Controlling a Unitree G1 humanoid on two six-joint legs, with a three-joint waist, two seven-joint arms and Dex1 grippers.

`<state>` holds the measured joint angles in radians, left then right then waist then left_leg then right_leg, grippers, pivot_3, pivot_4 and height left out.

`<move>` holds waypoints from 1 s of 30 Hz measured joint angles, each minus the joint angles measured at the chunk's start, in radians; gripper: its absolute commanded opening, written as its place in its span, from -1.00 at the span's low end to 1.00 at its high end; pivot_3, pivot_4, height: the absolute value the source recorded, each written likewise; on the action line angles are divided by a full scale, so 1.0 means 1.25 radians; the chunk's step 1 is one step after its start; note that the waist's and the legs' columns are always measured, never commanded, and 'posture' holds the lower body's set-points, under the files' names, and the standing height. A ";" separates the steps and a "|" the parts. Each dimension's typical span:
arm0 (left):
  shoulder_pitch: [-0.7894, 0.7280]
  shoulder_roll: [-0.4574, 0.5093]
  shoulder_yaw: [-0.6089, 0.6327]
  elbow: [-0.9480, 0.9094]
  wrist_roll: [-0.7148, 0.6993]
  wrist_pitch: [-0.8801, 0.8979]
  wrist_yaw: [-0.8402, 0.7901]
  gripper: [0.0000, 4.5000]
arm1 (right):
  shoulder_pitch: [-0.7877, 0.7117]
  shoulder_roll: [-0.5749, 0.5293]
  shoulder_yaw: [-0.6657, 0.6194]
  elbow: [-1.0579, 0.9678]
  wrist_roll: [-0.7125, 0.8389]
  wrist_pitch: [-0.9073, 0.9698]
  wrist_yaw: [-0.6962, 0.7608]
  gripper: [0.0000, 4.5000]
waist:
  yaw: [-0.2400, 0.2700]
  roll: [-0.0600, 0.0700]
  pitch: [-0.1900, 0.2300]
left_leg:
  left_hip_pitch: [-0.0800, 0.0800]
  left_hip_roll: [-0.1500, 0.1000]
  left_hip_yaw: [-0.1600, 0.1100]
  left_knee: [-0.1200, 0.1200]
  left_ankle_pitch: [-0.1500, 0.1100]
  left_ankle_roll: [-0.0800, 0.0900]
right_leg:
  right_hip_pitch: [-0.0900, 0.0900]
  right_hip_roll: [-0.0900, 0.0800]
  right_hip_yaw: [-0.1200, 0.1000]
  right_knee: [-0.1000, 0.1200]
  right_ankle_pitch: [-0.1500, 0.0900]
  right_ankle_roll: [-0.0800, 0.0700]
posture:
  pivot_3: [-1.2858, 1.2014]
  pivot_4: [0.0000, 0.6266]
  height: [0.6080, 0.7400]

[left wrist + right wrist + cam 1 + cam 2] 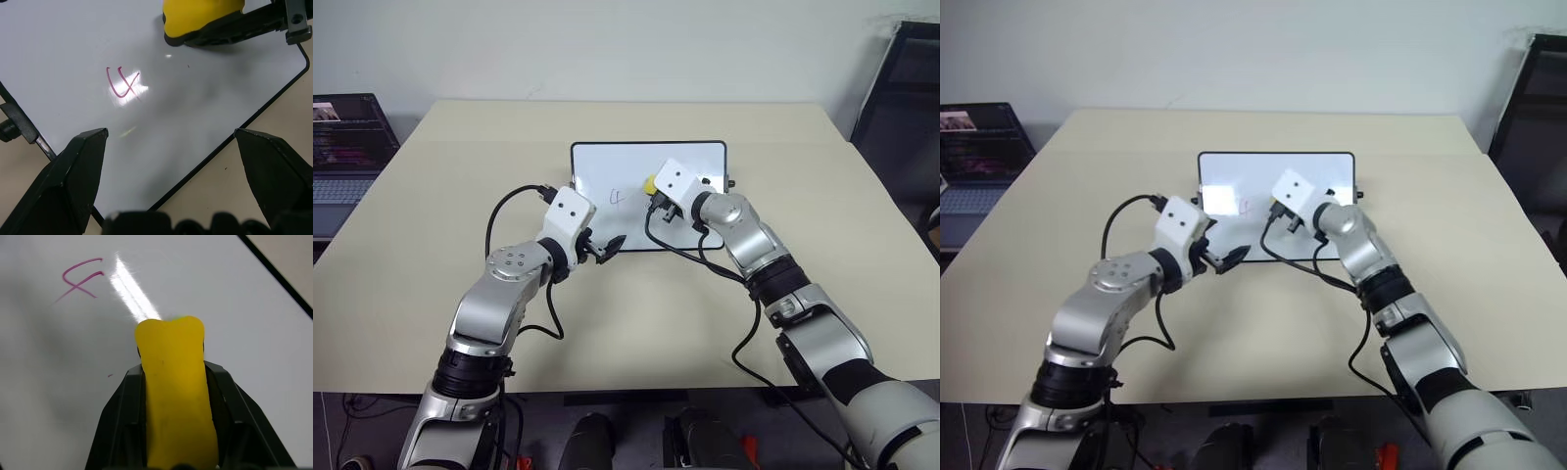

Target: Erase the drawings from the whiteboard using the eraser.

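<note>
The whiteboard [690,162] lies flat on the beige table, white with a thin black frame. On its left half one of the drawings [617,197] shows as a small reddish "4"-like mark, also plain in the left wrist view as the drawing [124,83]. My right gripper [656,199] is shut on the yellow eraser [176,391], whose tip rests on or just over the board a little to the right of that mark. My left gripper [607,248] hovers at the board's near left edge, its black fingers [80,171] spread wide and open with nothing between them.
An open laptop [342,147] sits on a stand past the table's left edge. A black chair [906,88] stands at the far right. The table [431,225] has bare beige surface all round the board.
</note>
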<state>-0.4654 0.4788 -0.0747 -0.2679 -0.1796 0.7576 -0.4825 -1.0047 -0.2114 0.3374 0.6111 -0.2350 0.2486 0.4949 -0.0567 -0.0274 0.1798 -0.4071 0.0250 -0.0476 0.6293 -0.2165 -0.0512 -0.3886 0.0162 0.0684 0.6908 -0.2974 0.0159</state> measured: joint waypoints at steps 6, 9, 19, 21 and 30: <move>0.000 -0.002 0.000 0.000 0.001 -0.003 0.000 1.00 | 0.010 -0.018 0.008 -0.012 -0.010 0.001 0.031 -0.46 | 0.001 0.000 0.000 | 0.000 0.000 0.000 0.000 0.000 0.000 | 0.000 0.000 0.000 0.001 0.000 0.000 | 0.03 -0.52 1.00; 0.000 -0.007 -0.002 0.002 0.002 -0.008 0.000 1.00 | -0.001 -0.019 -0.002 0.007 -0.016 -0.008 -0.006 -0.46 | 0.001 0.000 0.000 | 0.001 0.000 0.000 0.001 0.000 0.000 | 0.000 0.000 0.000 0.002 0.000 0.000 | 0.03 -0.52 1.00; 0.000 -0.011 -0.006 0.004 0.003 -0.021 -0.001 1.00 | 0.043 -0.060 0.007 -0.062 -0.016 0.034 0.089 -0.46 | 0.002 0.000 0.000 | 0.003 -0.001 0.000 0.001 0.000 0.000 | 0.002 0.000 0.000 0.003 0.000 0.000 | 0.03 -0.52 1.00; 0.000 -0.012 -0.007 0.004 0.003 -0.022 -0.001 1.00 | 0.053 -0.064 0.017 -0.076 -0.017 0.045 0.111 -0.46 | 0.001 0.000 0.000 | 0.005 0.000 0.000 0.000 0.000 0.000 | 0.003 0.000 0.000 0.003 0.000 0.000 | 0.03 -0.52 1.00; 0.007 -0.016 -0.008 0.003 0.003 -0.021 0.000 1.00 | 0.008 -0.034 0.002 -0.009 -0.031 -0.001 -0.002 -0.47 | -0.001 0.000 0.000 | 0.005 0.000 0.002 0.001 0.000 0.000 | 0.003 0.000 0.001 0.004 0.000 0.000 | 0.03 -0.52 1.00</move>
<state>-0.4568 0.4593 -0.0852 -0.2645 -0.1760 0.7317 -0.4822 -0.9945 -0.2542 0.3396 0.5995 -0.2740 0.2474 0.4923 -0.0579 -0.0275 0.1798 -0.4003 0.0248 -0.0454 0.6300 -0.2160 -0.0513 -0.3855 0.0165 0.0691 0.6959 -0.2977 0.0163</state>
